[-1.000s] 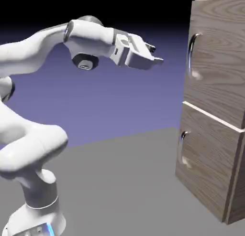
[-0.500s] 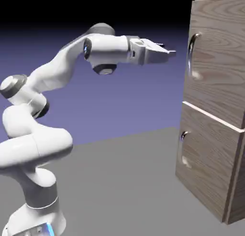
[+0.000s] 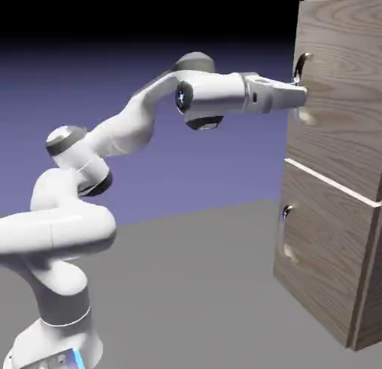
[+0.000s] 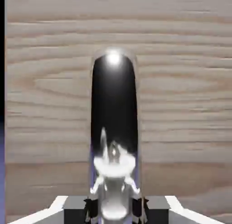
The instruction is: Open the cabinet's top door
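Observation:
The tall wood-grain cabinet (image 3: 336, 173) stands at the exterior view's right. Its top door (image 3: 343, 84) lies flush with the cabinet front and carries a curved silver handle (image 3: 299, 67). The arm stretches out level, and my gripper (image 3: 302, 97) sits at that handle's middle. In the hand view the shiny handle (image 4: 113, 128) runs straight up the picture in front of the door's wood (image 4: 181, 105). Its lower part passes between my two grey fingertips, and my gripper (image 4: 114, 209) is shut on it.
Below the pale seam is the lower door (image 3: 321, 263) with its shorter handle (image 3: 283, 229). The grey floor (image 3: 186, 285) runs from the robot's base (image 3: 52, 338) to the foot of the cabinet.
The arm has stretched to the right from mid-air to the cabinet. The gripper, open and away from the cabinet before, has reached the top door's handle and shut on it.

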Motion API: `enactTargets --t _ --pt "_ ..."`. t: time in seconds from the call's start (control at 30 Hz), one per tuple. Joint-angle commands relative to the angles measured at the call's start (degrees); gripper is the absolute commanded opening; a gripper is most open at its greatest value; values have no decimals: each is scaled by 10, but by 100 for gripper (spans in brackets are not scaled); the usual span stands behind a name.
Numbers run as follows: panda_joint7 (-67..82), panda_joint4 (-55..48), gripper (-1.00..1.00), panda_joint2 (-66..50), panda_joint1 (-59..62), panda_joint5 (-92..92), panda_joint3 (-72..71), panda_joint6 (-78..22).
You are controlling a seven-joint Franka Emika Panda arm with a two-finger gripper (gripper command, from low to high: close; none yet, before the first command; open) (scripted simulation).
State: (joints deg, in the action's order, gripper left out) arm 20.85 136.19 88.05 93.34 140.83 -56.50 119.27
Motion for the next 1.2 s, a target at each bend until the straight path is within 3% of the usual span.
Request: enactTargets --t 0.0,0.3,0.6,0.93,1.17 --pt "13 14 -100 -6 -5 0 8 -24" --pt "115 106 -100 -79 -18 -31 84 -249" --pt "204 125 -100 -188 32 -115 152 -473" --pt "326 41 -100 -373 159 -262 161 -714" --pt "415 -80 -100 -518 267 -385 93 -814"
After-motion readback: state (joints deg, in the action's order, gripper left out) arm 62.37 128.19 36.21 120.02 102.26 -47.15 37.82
